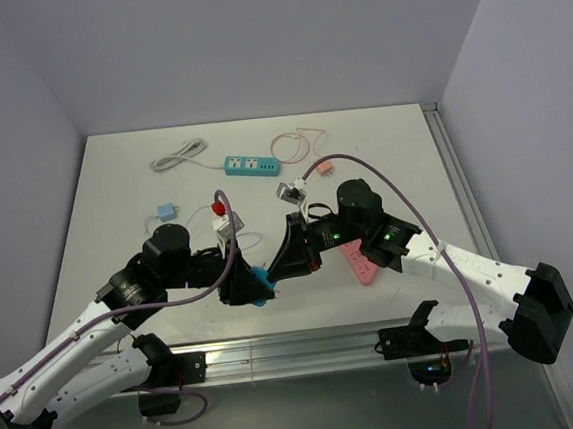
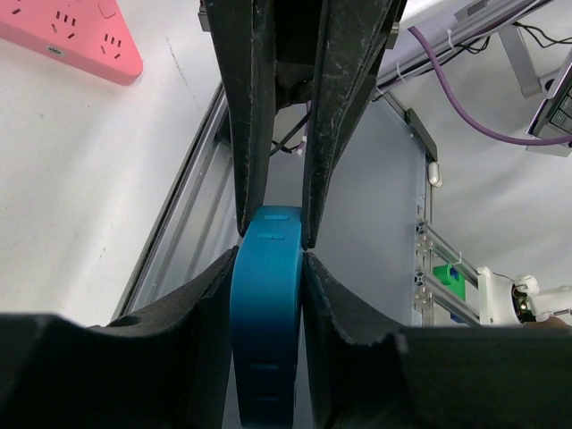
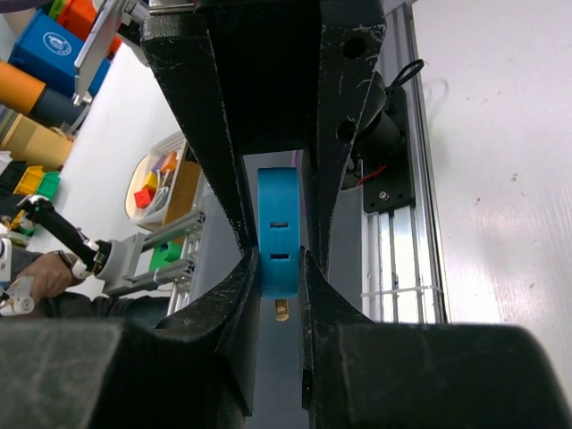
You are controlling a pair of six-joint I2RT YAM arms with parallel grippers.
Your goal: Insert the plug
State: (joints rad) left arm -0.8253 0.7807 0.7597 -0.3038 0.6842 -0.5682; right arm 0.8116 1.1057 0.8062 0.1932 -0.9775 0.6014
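Over the near part of the table point(image 1: 114, 189) the two arms met nose to nose. The left gripper point(image 1: 245, 288) was still closing on a blue plug point(image 1: 262, 280), its pads on either side of it. The right gripper point(image 1: 285, 263) pinched the same plug from the opposite end, so the plug hung in the air between them, near the front edge. It was a thin, smooth blue slab, edge-on to both wrist cameras, with its long axis running from one gripper to the other. The right wrist view showed two small slots in its narrow edge and what looked like a brass prong point(image 3: 281, 309) below. Just to the right, lying flat beneath the right arm, was a pink power strip point(image 1: 359, 264), sockets facing up. I judged it the likeliest target, with the right arm the nearer one. A teal power strip point(image 1: 252, 164) lay well apart at the far side.
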